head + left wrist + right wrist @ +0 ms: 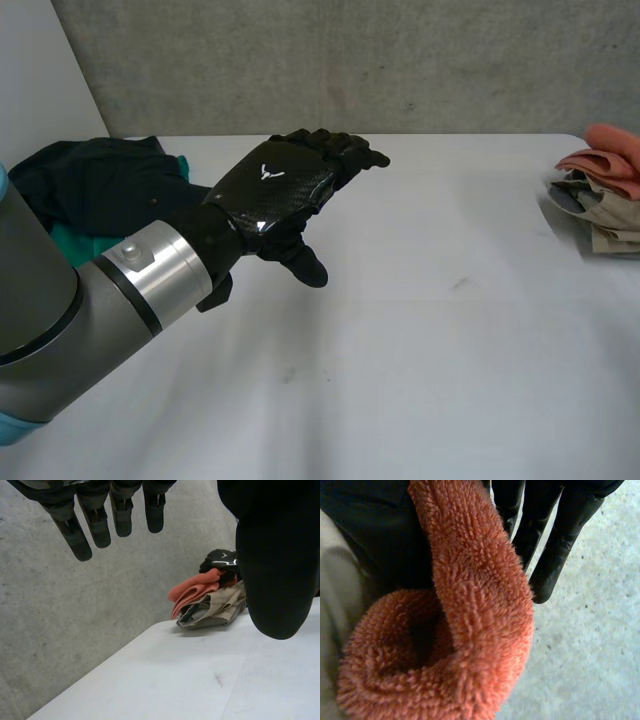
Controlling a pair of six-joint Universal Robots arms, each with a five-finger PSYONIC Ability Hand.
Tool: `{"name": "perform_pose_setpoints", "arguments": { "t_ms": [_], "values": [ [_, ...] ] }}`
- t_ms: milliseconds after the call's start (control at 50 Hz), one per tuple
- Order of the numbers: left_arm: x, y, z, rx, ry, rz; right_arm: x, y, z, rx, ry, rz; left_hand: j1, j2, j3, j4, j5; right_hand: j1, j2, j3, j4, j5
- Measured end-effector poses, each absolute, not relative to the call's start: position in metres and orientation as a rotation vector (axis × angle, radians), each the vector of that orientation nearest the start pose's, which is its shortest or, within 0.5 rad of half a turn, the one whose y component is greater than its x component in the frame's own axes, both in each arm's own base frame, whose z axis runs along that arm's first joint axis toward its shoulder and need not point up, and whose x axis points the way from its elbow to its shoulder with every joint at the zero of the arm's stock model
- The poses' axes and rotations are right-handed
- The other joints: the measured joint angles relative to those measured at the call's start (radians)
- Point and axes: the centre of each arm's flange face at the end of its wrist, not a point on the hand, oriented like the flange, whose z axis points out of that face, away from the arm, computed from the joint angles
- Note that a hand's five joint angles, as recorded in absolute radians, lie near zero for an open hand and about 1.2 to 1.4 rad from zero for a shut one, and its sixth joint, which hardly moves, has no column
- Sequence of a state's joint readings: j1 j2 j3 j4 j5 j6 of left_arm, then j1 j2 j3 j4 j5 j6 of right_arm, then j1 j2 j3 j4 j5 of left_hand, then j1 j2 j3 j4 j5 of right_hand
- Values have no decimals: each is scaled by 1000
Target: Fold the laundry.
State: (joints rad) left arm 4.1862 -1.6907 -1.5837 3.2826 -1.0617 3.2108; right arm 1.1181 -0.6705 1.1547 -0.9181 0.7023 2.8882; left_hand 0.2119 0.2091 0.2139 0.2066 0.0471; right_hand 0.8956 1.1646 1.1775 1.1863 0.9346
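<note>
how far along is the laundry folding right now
Seemingly done: the beige stack at the table's right edge looks folded. In hand: the right hand rests on the orange towel atop that stack, fingers straight. The left hand hovers open and empty over the table. Left to do: the dark heap at the far left corner lies crumpled and untouched.

table [450, 340]: white, matt top, a few faint dark scuffs, far edge close to the wall | wall [400, 60]: bare grey concrete, mottled, small pits | panel [40, 80]: plain white, slanting, at the table's far left | light: soft, even, weak shadows
</note>
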Motion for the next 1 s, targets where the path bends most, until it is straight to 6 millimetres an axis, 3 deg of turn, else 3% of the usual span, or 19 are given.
{"name": "perform_pose_setpoints", "arguments": {
  "t_ms": [180,280,440,500,540,560,600,700,780,840,1000],
  "values": [
    [-314,-190,281,-969,-1570,1649,-43,-503,156,-954,1744,-2601,0,0,0,0,0,0,0,0,0,1],
    [-314,-190,280,-969,-1570,1647,-41,-499,159,-922,1773,-2584,0,0,0,0,0,0,0,0,0,1],
    [-314,-191,278,-970,-1577,1639,-35,-492,147,-843,1882,-2478,0,0,0,0,0,0,-1,-1,-2,13],
    [-315,-191,277,-970,-1580,1637,-35,-489,148,-824,1914,-2464,0,0,0,0,0,-61,-190,-199,-205,-137],
    [-315,-191,277,-970,-1580,1637,-36,-487,157,-811,1930,-2474,0,0,0,0,0,-460,-627,-607,-614,-526],
    [-315,-191,277,-970,-1580,1637,-36,-486,159,-809,1933,-2475,0,0,0,0,0,-460,-627,-607,-614,-526],
    [-315,-192,278,-969,-1579,1640,-37,-483,172,-781,1955,-2493,0,0,0,0,0,-669,-896,-904,-902,-805],
    [-315,-192,280,-967,-1572,1649,-38,-470,203,-672,2035,-2512,0,0,0,0,0,-694,-944,-964,-949,-872],
    [-314,-192,283,-966,-1564,1657,-39,-458,217,-593,2104,-2492,0,0,0,0,0,-694,-944,-964,-949,-872],
    [-314,-191,285,-965,-1558,1662,-47,-447,225,-522,2175,-2464,0,0,0,0,0,-694,-944,-964,-949,-872],
    [-314,-192,288,-962,-1552,1669,-105,-418,240,-265,2397,-2423,0,0,0,0,0,-694,-944,-964,-949,-872]
  ]
}}
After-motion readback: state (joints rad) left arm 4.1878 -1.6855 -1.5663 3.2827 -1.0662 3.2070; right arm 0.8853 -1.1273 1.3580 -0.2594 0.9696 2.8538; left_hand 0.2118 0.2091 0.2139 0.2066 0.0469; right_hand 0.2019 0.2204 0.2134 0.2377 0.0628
